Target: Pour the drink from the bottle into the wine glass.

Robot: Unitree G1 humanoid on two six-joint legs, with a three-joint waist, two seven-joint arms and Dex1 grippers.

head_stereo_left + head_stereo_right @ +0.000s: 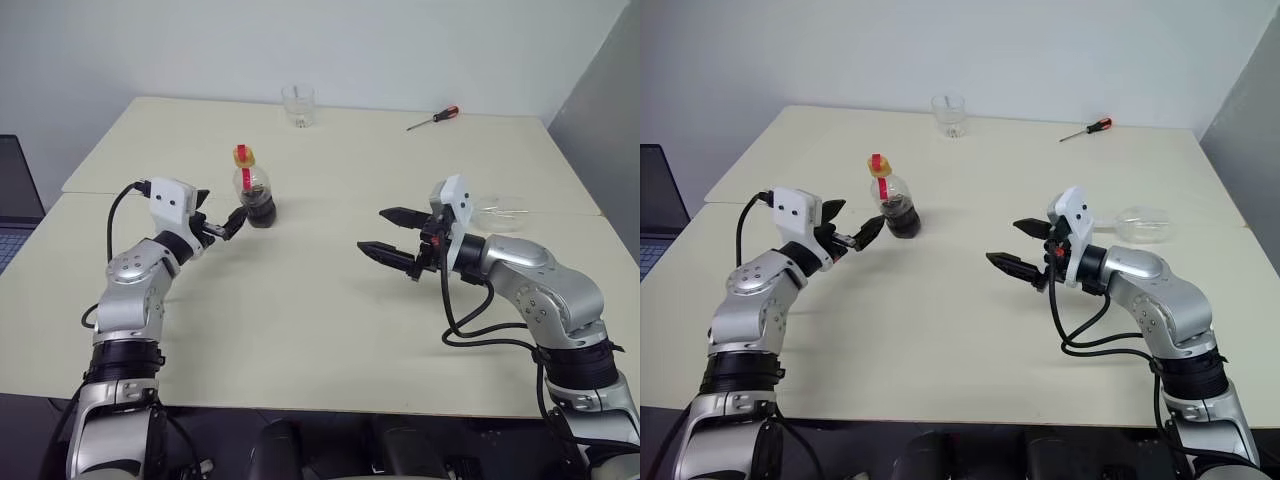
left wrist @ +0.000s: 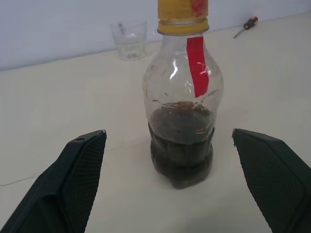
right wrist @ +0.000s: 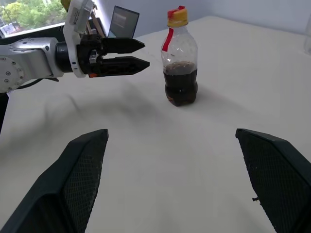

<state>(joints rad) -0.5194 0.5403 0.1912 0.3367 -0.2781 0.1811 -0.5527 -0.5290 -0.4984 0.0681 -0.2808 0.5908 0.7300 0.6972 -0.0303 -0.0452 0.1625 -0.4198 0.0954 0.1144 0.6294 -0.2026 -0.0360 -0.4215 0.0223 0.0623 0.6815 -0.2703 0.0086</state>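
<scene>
Head views: bottle (image 1: 253, 188) upright on the cream table (image 1: 330, 330), just ahead of the left gripper (image 1: 225, 226); jaws wide, empty. Right gripper (image 1: 1021, 247) likewise spread, empty, well apart. Wine glass (image 1: 1143, 224) seemingly lying near the right arm.

Left wrist: thin clear plastic, ribbed, smooth; drink (image 2: 181, 141) filling under half. Probably light, squashable; best gripped at the round belly.

Right wrist: yellow cap (image 3: 177, 17) on.

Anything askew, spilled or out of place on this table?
Yes: the wine glass lies on its side on the table behind the right arm, not standing. The bottle stands upright with its cap on; no spill shows.
</scene>
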